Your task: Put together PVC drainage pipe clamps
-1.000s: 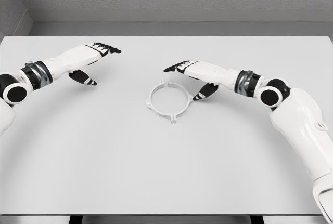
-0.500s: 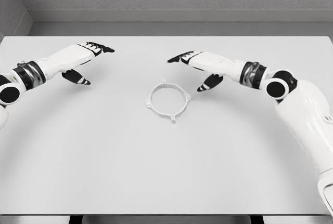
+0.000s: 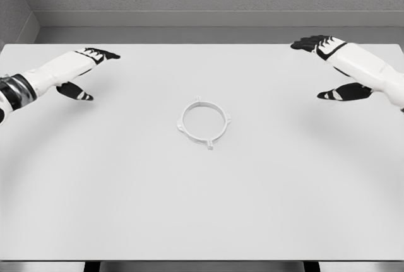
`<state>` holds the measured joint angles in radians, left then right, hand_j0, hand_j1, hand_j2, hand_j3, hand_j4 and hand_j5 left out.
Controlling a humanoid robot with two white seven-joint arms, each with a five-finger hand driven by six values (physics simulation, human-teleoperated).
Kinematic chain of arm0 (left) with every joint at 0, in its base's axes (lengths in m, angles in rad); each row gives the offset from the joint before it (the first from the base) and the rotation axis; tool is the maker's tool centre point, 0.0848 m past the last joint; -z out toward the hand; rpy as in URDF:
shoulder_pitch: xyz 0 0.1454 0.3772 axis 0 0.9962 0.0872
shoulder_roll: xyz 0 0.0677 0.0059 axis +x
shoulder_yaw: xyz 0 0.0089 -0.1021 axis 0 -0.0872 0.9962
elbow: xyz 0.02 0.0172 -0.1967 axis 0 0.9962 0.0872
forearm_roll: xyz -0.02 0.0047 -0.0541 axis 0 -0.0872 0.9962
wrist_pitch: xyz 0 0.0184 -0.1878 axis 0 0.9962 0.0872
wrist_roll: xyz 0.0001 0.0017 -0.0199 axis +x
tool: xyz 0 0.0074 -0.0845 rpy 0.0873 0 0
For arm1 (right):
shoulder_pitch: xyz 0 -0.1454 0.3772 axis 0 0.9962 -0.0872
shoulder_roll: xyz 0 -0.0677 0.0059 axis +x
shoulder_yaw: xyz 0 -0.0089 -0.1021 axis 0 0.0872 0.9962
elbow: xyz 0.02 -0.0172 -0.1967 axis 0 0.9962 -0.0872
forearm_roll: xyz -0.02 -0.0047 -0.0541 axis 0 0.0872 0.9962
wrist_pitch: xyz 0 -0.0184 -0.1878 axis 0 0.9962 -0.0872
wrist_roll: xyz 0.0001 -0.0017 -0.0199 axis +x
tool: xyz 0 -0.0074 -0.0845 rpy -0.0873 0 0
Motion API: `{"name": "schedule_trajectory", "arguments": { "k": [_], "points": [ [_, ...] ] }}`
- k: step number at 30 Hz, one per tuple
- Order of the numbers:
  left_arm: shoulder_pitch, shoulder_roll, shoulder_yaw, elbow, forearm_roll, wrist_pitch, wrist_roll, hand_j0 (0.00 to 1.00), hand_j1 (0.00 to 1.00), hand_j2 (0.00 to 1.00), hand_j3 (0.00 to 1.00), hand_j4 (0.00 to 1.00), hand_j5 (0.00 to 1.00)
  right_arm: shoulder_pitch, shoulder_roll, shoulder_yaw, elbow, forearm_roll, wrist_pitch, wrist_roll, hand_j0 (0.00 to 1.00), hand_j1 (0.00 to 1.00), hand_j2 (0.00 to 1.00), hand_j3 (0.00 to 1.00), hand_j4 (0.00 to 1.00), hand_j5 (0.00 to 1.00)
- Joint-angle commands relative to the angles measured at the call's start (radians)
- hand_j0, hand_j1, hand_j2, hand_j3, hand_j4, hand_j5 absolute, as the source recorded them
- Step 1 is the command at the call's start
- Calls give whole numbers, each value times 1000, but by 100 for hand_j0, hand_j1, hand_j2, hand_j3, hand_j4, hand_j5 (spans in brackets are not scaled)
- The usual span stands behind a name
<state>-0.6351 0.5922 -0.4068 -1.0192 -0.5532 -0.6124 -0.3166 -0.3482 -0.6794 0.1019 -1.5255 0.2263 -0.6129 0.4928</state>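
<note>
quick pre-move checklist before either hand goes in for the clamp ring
1. Clamp ring lies flat on the table, near the middle: ok.
2. Ring clear of both hands, nothing touching it: ok.
3. Left hand open and holding nothing, at the table's far left: ok.
4. Right hand open and holding nothing, at the far right: ok.
5. Ring closed all round, tabs on its rim: looks ok, any seam is too small to tell.
6. A second clamp part to fit: none in view, not ok.
</note>
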Motion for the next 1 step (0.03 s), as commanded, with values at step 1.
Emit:
{"name": "schedule_trajectory", "arguments": {
  "k": [1],
  "points": [
    [0, 3, 5, 1, 7, 2, 1, 100, 100, 100, 100, 100, 100, 0, -14, -16, -19, -18, 2, 0, 100, 100, 100, 100, 100, 100]
  ]
}}
